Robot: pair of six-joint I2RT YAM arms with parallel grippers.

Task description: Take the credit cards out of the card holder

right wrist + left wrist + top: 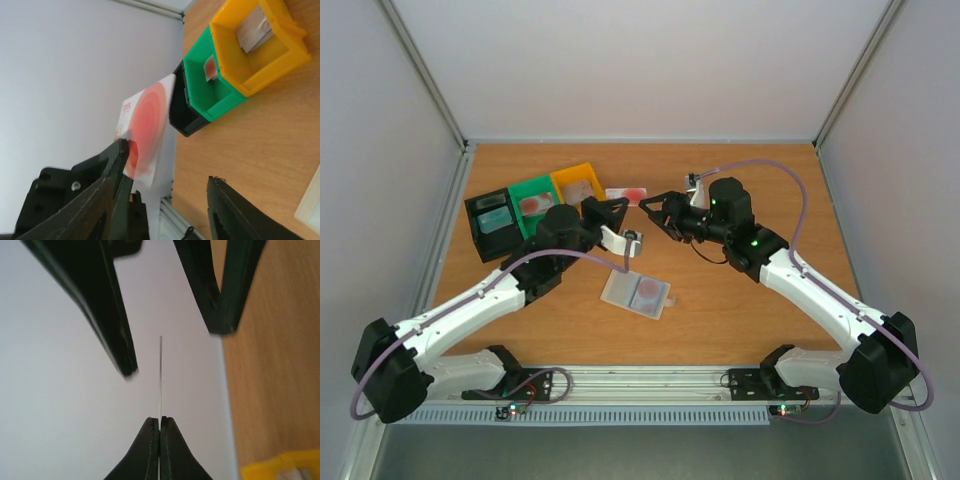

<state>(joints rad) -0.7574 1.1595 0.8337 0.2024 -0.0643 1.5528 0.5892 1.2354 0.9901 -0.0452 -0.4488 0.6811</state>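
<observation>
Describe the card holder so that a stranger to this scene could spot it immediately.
On the wooden table, look near the middle, closer to the arms' bases than the row of black, green and yellow bins. The card holder lies flat there: pale and translucent, unlike the boxy coloured bins.

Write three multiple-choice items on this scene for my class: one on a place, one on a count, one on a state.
1. Where is the card holder? A inside a bin; B flat on the table; C held in the air.
2. How many plastic bins stand in the row? A two; B three; C five.
3. What is the left gripper doing? A hanging open; B shut on a bin's rim; C shut on a red-and-white credit card.
Key: 1 B, the holder lies on the wood between the arms. 2 B, a black bin, a green bin and a yellow bin. 3 C, its closed fingers pinch the card's edge.
</observation>
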